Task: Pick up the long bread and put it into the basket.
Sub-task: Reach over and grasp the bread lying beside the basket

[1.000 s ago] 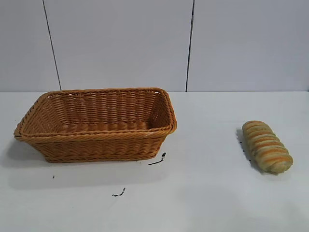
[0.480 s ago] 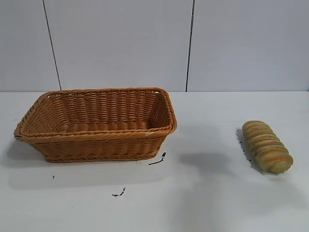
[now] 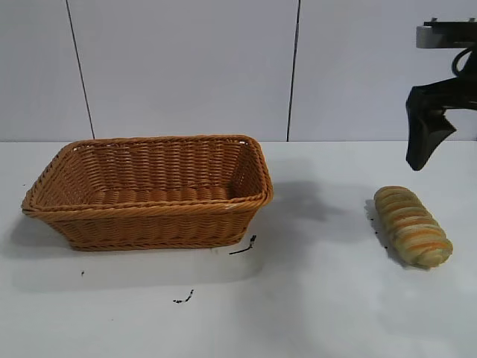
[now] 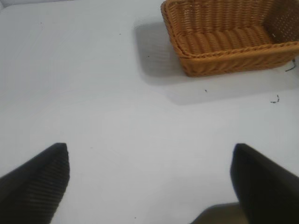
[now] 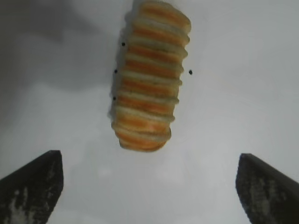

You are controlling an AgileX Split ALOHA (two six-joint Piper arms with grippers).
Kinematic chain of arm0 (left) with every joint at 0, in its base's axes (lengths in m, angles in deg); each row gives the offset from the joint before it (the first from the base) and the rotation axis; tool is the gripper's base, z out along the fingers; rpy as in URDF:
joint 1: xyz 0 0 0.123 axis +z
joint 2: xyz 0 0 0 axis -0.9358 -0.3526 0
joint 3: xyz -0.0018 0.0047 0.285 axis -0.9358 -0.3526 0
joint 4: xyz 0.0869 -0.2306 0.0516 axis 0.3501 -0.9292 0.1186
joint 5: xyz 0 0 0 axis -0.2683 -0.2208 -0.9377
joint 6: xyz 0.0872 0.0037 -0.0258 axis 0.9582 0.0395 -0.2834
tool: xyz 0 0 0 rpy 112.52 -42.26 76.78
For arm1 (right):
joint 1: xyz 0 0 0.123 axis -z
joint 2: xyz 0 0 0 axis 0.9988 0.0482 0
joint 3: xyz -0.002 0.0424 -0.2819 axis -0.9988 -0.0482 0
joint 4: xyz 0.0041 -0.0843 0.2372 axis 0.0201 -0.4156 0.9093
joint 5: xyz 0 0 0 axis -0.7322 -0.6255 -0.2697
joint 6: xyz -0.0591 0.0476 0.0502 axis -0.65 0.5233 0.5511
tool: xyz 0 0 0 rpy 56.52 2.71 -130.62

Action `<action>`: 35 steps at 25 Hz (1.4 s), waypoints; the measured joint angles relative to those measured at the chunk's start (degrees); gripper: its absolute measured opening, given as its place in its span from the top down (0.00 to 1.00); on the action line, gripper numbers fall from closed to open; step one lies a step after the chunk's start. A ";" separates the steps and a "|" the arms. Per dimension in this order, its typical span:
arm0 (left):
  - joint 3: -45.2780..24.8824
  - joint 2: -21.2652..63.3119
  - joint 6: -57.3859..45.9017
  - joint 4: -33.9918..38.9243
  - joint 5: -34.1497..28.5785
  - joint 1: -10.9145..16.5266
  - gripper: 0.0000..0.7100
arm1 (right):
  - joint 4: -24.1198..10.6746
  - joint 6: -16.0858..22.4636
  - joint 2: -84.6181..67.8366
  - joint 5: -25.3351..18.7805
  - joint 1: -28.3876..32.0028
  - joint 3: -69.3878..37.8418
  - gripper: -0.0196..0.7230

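The long bread, a tan loaf with orange and pale ridges, lies on the white table at the right. My right gripper hangs open above and slightly behind it, apart from it, with one dark finger showing in the exterior view. In the right wrist view the bread lies ahead of the wide-set fingertips, not between them. The wicker basket stands at the left with nothing in it. My left gripper is open over bare table, away from the basket, and is outside the exterior view.
Two small black marks lie on the table in front of the basket. A few dark specks sit beside the bread. A pale panelled wall closes the back. White table stretches between basket and bread.
My right gripper has come into the exterior view at the upper right, above the bread. Its shadow has moved across the table towards the basket. Bread and basket have not moved.
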 joint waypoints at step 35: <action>0.00 0.00 0.00 0.00 0.00 0.00 0.02 | 0.02 -0.63 -3.85 -6.28 0.00 7.45 0.82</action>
